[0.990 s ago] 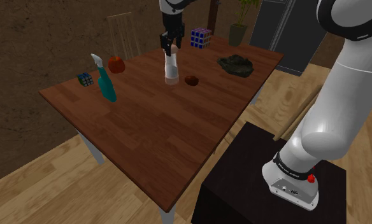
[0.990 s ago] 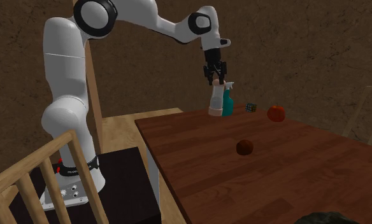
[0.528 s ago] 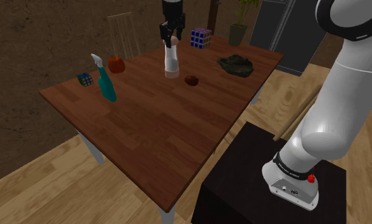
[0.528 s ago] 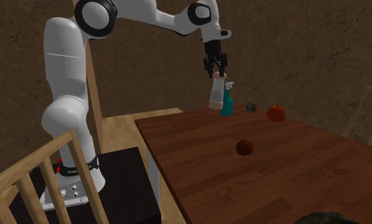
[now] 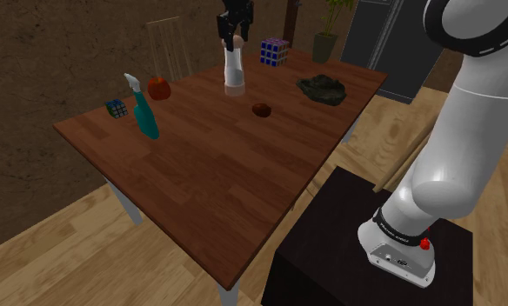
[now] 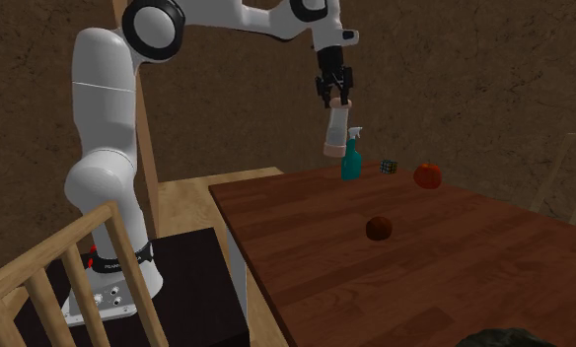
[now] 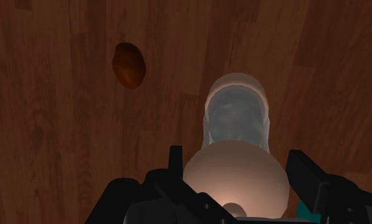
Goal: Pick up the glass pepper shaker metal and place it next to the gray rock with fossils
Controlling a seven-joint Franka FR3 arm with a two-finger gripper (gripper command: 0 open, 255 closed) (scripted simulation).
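The white arm [image 6: 101, 118] stands upright at its lower links, then stretches far forward; the wrist points the black gripper [image 6: 335, 97] straight down, fingers [image 7: 309, 175] closed on the shaker [image 6: 333, 133] top

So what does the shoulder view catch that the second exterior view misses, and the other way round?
The shoulder view adds the big coloured cube and the potted plant. The second exterior view adds a wooden railing. Both share the gripper holding the shaker above the table, the spray bottle and the small cube.
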